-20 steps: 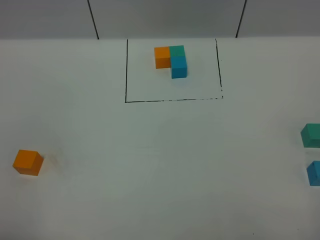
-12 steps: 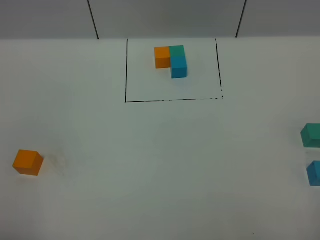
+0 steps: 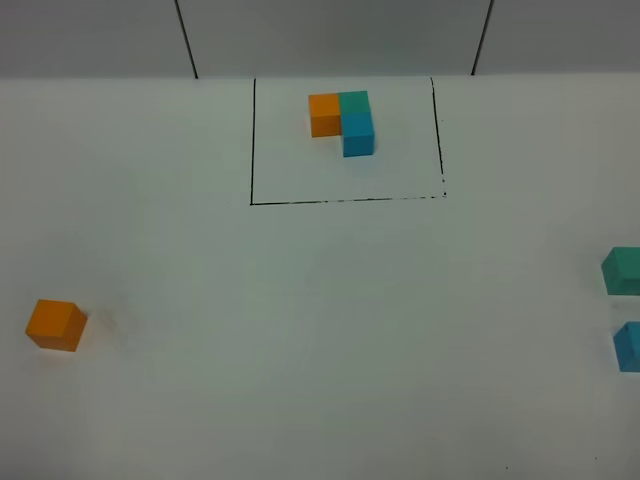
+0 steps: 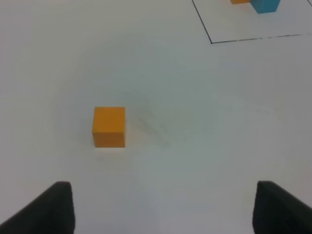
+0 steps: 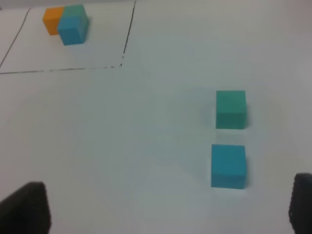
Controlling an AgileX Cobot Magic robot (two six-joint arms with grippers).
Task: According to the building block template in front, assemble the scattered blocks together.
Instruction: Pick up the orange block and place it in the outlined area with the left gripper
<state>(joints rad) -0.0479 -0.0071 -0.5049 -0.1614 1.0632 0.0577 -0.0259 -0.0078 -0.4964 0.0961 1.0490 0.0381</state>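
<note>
The template (image 3: 343, 122) is an L of orange, teal-green and blue cubes inside a black drawn rectangle at the far middle of the table; it also shows in the right wrist view (image 5: 66, 23). The loose orange cube (image 3: 55, 325) sits at the near left, ahead of my open left gripper (image 4: 163, 207) in the left wrist view (image 4: 109, 126). The loose teal-green cube (image 3: 622, 270) and sky-blue cube (image 3: 628, 346) sit at the right edge. In the right wrist view the teal-green cube (image 5: 230, 109) and blue cube (image 5: 228, 165) lie ahead of my open right gripper (image 5: 168, 207). Neither arm shows in the exterior high view.
The white table (image 3: 330, 320) ends at a grey back wall with two dark vertical seams (image 3: 186, 40). The black rectangle's front line (image 3: 345, 201) is broken at its right corner.
</note>
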